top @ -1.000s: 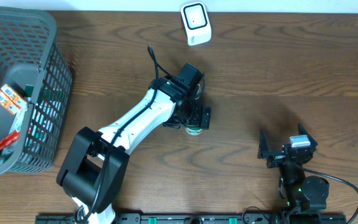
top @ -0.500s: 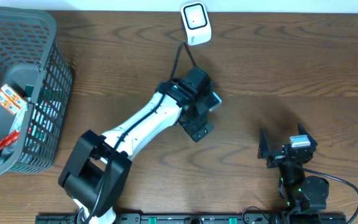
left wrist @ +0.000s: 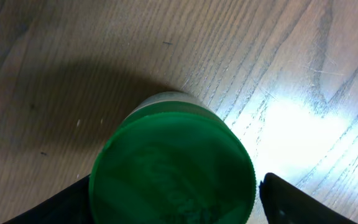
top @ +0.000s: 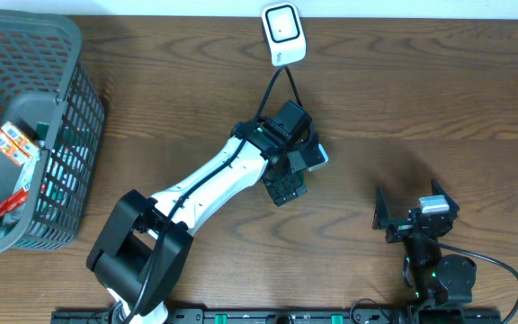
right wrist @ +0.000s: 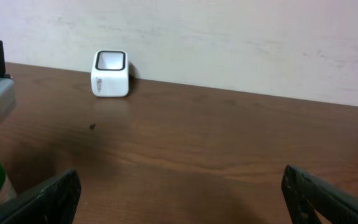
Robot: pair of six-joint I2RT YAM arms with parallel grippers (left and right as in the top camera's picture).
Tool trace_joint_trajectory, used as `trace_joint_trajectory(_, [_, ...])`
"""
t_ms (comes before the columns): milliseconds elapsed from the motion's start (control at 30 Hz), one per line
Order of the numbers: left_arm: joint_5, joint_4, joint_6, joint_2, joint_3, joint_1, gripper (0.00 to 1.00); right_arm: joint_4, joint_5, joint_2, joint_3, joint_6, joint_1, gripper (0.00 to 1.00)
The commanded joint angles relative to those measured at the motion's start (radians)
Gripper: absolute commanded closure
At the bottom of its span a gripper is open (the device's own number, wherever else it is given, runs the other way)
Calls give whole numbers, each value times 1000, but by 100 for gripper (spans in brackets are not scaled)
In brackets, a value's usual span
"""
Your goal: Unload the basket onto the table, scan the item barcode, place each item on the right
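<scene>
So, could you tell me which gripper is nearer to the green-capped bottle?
Left. The left gripper is right over the green-capped bottle, a finger on either side of its cap; the right gripper sits well off to its right.

Dark wood table (top: 439, 81), pale wall (right wrist: 229, 37)

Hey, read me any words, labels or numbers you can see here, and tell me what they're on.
No text here is legible.
Scanner: dark print on its front, too small to read.
Green lid: raised script, too blurred to read.
Orange packs: print too small to read.
</scene>
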Motion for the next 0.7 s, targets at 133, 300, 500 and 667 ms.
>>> trace_joint_trajectory(133, [10, -3, -22, -27, 2, 0, 27, -3, -5, -2, -1, 12, 11, 1])
trace_joint_trajectory(300, [10, -3, -177, -35, 3, 0, 38, -3, -5, -2, -1, 12, 11, 1])
trace_joint_trajectory(500, [-37, 0, -676, -73, 3, 1, 40, -3, -5, -2, -1, 12, 11, 1])
trace_joint_trajectory(667, [-43, -10, -1156, -77, 3, -5, 40, -3, -5, -1, -1, 12, 11, 1])
